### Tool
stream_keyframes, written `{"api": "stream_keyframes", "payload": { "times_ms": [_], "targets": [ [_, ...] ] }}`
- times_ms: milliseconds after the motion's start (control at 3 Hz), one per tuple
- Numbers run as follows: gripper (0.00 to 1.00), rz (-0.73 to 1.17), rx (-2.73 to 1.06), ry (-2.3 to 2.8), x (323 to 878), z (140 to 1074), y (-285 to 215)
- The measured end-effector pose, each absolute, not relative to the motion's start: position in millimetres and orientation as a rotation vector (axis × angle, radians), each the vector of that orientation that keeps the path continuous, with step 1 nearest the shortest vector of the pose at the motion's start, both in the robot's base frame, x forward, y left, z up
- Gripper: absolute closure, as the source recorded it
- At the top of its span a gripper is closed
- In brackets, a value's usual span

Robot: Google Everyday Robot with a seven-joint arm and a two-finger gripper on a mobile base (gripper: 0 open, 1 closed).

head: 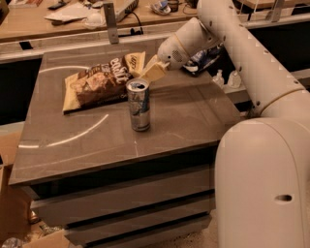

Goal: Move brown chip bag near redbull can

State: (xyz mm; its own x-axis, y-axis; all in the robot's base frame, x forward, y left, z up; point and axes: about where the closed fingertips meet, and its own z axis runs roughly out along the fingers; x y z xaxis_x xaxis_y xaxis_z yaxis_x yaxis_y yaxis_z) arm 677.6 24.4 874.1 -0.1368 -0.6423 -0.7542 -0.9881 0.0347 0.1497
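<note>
The brown chip bag (99,82) lies flat on the table's far left part, dark brown in the middle with tan ends. The redbull can (139,105) stands upright just in front of the bag's right end, a small gap from it. My gripper (152,71) is low over the table at the bag's far right tan end, just behind and above the can's top. Its cream fingers are pressed together on the bag's edge. The white arm reaches in from the right.
The grey table (193,116) has its right edge near my white base (261,184). A dark blue bag (203,60) lies at the table's far right behind the arm. A counter with clutter (72,12) runs behind. Cardboard (12,203) stands at the lower left.
</note>
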Motion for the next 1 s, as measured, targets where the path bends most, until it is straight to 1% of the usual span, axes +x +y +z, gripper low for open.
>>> {"api": "stream_keyframes", "payload": {
  "times_ms": [667,1000],
  "targets": [
    [1.00,0.924,-1.732,1.922,627,883,-18],
    [0.82,0.921,-1.753,1.912,618,887,-20]
  ]
}}
